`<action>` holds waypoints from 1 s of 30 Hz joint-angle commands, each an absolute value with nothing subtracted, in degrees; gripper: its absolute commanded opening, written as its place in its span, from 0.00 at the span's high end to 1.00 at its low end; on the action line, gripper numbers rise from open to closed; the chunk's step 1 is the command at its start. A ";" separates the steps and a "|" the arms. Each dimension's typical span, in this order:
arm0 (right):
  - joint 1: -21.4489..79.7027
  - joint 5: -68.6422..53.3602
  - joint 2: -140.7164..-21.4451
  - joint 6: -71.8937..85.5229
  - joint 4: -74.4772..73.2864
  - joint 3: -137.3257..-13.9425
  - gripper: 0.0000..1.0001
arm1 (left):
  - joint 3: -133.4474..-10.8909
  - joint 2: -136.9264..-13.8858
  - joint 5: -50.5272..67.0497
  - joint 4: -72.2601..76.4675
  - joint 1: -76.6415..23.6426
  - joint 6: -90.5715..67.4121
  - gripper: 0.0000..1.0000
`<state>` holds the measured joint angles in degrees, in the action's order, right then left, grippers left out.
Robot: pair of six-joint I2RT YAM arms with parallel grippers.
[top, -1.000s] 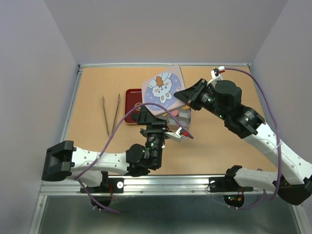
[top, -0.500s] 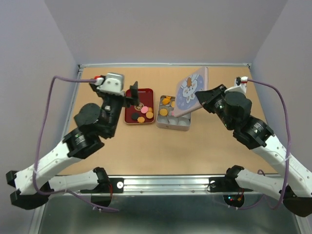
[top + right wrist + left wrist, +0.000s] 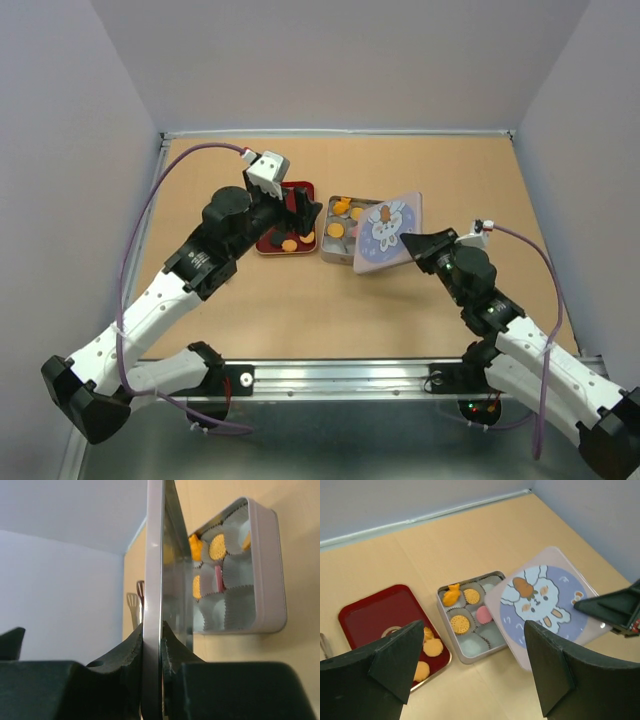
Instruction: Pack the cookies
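We take the open tin [image 3: 329,254] in the middle of the table [image 3: 450,170] as our mark. Inside it sit paper cups, and several hold cookies [image 3: 461,624]: orange ones in the far and left cups and a pink one near the middle. The cups on the near side look bare from the left wrist view.

Just left of the tin lies a red tray [image 3: 375,615], with more orange cookies at its near corner beside the tin. Some dark ones show there in the top view.

The left gripper [image 3: 300,208] hangs over the tray just left of the tin. Its jaws are spread wide with nothing between them.

On the tin's right side, the rabbit-printed lid [image 3: 388,232] stands tilted and overlaps the tin's right edge. We cannot tell whether it touches the rim. The right gripper [image 3: 410,240] reaches in from the right of the tin and pinches the lid's outer edge, its fingers [image 3: 131,650] narrowed onto the thin metal.
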<state>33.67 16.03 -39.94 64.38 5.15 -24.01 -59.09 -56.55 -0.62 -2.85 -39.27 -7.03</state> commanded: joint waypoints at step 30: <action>16.08 -8.70 -62.92 78.22 63.71 -6.77 1.00 | -49.66 -78.20 23.72 20.73 -25.14 -25.57 0.07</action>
<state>16.51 -7.55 -61.01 76.79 53.23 -8.67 -51.57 -74.76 19.31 13.04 -25.78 -22.76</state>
